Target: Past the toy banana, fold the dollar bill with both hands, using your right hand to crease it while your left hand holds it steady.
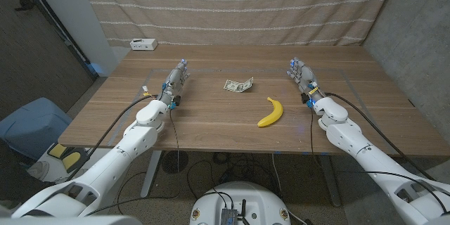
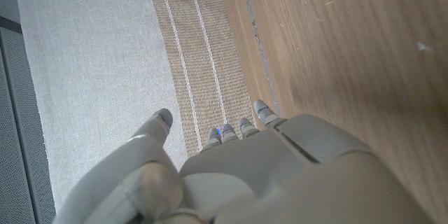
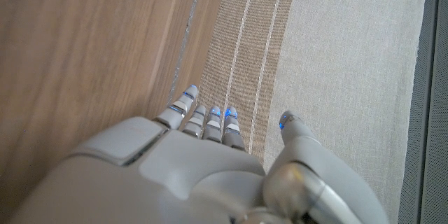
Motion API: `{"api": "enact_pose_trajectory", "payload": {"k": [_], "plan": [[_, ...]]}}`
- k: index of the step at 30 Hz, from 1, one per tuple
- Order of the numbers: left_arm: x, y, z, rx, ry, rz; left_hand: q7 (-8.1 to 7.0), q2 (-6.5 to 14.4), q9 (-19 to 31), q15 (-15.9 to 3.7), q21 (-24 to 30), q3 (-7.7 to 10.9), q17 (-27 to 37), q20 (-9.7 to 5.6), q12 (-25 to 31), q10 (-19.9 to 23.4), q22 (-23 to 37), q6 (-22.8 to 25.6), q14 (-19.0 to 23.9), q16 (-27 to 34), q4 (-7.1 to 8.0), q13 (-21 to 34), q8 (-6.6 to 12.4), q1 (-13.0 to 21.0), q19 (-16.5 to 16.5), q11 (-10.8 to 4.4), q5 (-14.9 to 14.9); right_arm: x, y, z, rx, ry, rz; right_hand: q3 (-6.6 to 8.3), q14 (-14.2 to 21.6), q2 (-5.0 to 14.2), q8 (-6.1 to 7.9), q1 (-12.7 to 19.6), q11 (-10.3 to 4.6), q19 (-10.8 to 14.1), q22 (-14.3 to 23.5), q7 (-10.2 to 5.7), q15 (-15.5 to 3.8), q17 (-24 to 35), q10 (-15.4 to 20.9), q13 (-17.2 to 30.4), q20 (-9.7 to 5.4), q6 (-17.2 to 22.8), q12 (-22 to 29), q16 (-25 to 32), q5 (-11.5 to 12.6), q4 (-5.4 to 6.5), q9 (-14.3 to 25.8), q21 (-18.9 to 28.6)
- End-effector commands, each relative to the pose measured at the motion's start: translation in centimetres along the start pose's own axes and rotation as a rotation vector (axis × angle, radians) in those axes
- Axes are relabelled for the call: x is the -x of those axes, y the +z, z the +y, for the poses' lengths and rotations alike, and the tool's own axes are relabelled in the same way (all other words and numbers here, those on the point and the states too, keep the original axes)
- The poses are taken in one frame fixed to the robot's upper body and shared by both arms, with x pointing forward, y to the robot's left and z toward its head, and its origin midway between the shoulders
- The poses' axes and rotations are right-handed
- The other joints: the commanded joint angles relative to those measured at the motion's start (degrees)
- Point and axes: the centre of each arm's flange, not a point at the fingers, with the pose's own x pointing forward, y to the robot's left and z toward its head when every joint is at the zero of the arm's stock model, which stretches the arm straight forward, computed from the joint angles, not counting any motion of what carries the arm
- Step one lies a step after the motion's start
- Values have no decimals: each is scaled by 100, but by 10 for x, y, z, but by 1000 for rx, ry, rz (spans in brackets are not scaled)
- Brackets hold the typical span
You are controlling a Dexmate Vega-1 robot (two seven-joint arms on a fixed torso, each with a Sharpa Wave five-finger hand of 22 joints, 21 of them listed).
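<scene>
**Bill and banana untouched between two waiting robot hands**

While both arms reach onto the wooden counter [image 1: 211, 123], the dollar bill [image 1: 238, 85] lies unheld just beyond the toy banana [image 1: 271, 112], toward the striped curtain [image 1: 232, 7] that hangs behind the counter. The left robot hand [image 1: 176, 81] stands well to the left of the bill, fingers extended and holding nothing; the right robot hand [image 1: 302, 77] stands well to the bill's right, likewise extended and holding nothing. A small white box [image 1: 143, 43] sits at the counter's far left corner, and a blue bin [image 1: 31, 126] stands on the floor to the left. The left wrist view adds the back of the left robot hand [image 2: 266, 175], thumb set apart from the fingers [image 2: 260, 112], against counter and curtain. The right wrist view mirrors this for the right robot hand [image 3: 182, 175].
</scene>
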Motion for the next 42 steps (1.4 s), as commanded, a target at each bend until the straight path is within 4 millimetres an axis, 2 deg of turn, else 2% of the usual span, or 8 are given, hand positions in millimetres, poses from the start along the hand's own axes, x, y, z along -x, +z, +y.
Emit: {"api": "enact_pose_trajectory", "payload": {"k": [1,10,21,22,25,38,40,42], "plan": [[-6,6,-3,-107,-19,7,2,7,8,2,26,46,1,2,67,-487,17,-340,-672,47,-17,28,58,57,-411,-18,26,-5,-2,2,15,4,11,57,-51,32,37,67,16,32,17,-15,22,20,57,24,-5,45,35,21,34,-13,21,32],[-12,16,-7,-259,-35,13,82,-13,17,262,-7,81,2,124,141,-166,22,47,-330,96,-74,33,138,79,-237,286,16,-6,0,3,55,11,24,183,8,71,51,259,50,59,15,-26,82,-12,101,22,39,68,49,24,49,-146,22,28],[-19,24,-17,-453,-91,40,-117,-54,23,522,-28,96,16,488,181,130,37,358,78,136,-97,41,133,43,-27,498,-11,-6,0,4,88,25,46,309,130,95,79,458,98,138,17,-53,140,-25,173,23,114,156,70,53,71,-283,24,45],[-20,25,-19,-469,-96,41,-126,-55,23,519,-32,102,16,543,180,161,39,382,110,129,-102,42,125,41,2,396,-13,-6,0,4,86,23,46,314,134,95,80,467,114,142,18,-48,143,-25,177,23,120,160,71,54,72,-289,24,45],[-22,29,-22,-522,-111,46,-135,-64,24,587,-37,108,20,754,194,263,44,472,240,141,-107,44,127,27,66,427,-18,-6,0,4,89,24,48,326,148,95,85,487,118,153,19,-52,144,-23,192,24,128,182,75,58,72,-303,25,47],[-27,42,-38,-704,-170,33,-94,-71,30,704,-94,139,25,911,253,594,52,836,578,171,-128,49,175,9,106,433,-26,-4,-1,3,92,22,52,350,218,95,99,531,154,182,22,-41,178,-6,260,26,154,253,94,86,69,-328,27,50],[-27,44,-41,-733,-166,32,-123,-70,31,698,-89,164,20,951,274,701,53,906,668,175,-164,51,175,37,169,445,-29,-3,-1,3,90,23,54,351,224,95,101,533,154,183,23,-39,176,-4,269,27,153,261,96,88,68,-329,27,50],[-27,45,-43,-762,-163,19,16,9,46,693,-85,321,11,978,343,1074,58,1278,833,141,-358,66,226,233,358,544,-41,-3,-1,3,89,21,55,353,237,95,104,537,144,187,23,-47,180,-1,278,27,161,276,98,94,67,-330,28,50]]}}
